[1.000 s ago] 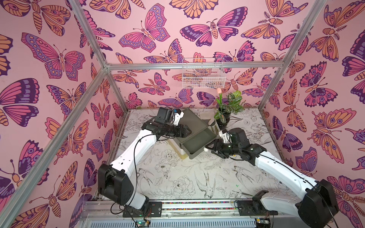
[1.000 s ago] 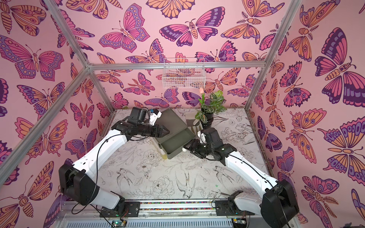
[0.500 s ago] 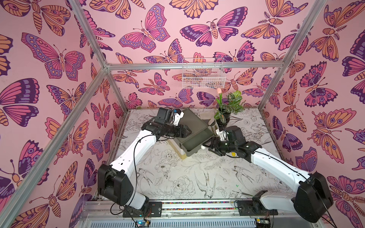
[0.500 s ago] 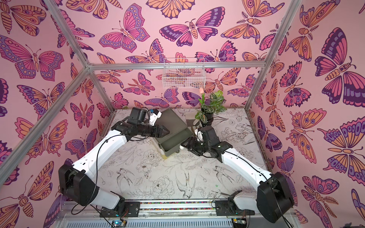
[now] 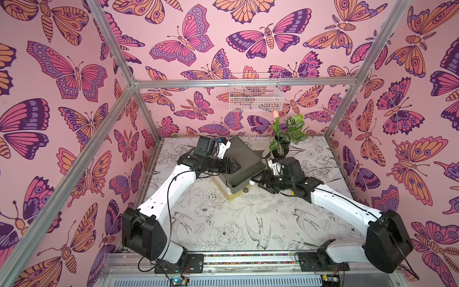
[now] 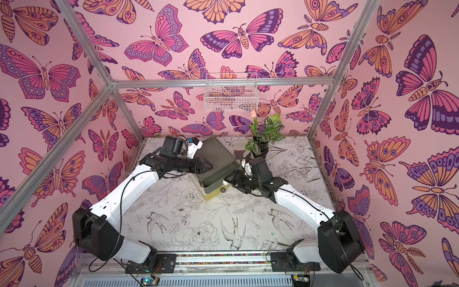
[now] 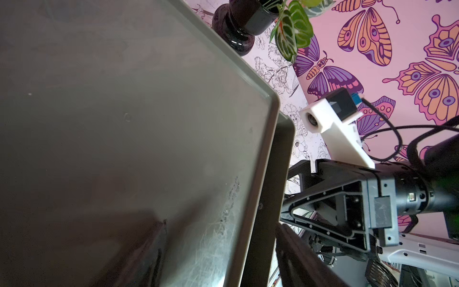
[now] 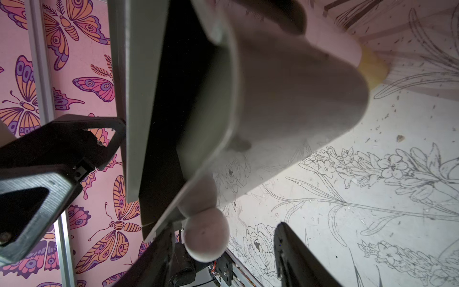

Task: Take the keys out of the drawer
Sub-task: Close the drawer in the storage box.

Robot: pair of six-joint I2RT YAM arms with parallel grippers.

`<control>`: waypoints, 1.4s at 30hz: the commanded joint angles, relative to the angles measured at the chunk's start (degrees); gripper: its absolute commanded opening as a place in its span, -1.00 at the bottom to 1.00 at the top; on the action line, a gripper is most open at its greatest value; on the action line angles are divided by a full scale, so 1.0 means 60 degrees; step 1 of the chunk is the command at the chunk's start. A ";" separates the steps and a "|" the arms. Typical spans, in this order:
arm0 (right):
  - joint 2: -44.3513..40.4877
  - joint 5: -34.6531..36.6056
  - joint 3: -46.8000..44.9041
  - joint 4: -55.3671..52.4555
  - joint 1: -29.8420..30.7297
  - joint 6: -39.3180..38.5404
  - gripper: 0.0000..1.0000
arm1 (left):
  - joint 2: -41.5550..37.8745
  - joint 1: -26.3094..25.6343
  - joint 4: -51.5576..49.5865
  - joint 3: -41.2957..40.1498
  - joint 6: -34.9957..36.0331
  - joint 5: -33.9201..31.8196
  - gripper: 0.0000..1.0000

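The keys are mostly hidden; what looks like their yellow tag shows on the table under my right arm. A small stack of drawers (image 5: 244, 156) with a grey top stands at the back middle of the table in both top views (image 6: 216, 155). Its top grey drawer (image 8: 211, 104) is pulled out a little, and the inside is dark. My left gripper (image 5: 237, 166) is open, with its jaws astride the unit's front left corner (image 7: 258, 174). My right gripper (image 5: 259, 180) is open at the drawer front. The drawer's pale round knob (image 8: 206, 233) sits between its fingers, next to one finger and apart from the other.
Just behind my right wrist stands a potted plant (image 5: 285, 136) in a black pot. A white wire basket (image 5: 255, 95) hangs on the back wall. Below the pale knob a second, grey knob (image 5: 246, 190) shows. The unit has a yellow bottom tier (image 5: 232, 197).
My right gripper has pushed the drawer further in, with the knob still between its fingers. The left arm has stayed put.
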 commanded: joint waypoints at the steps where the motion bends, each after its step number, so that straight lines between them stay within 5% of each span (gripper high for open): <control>1: 0.0226 -0.0060 0.0362 0.0294 0.0066 0.0008 0.33 | -0.0088 0.0091 -0.0662 -0.0353 0.0128 0.0068 0.47; 31: 0.2191 -0.0238 0.1246 0.0989 0.0073 -0.0042 0.33 | -0.0224 0.0209 -0.0717 -0.0493 0.0169 0.0262 0.48; 42: 0.1682 0.0051 0.1300 0.0311 0.0141 -0.0188 0.33 | -0.0308 0.0241 -0.0724 -0.0496 0.0222 0.0357 0.48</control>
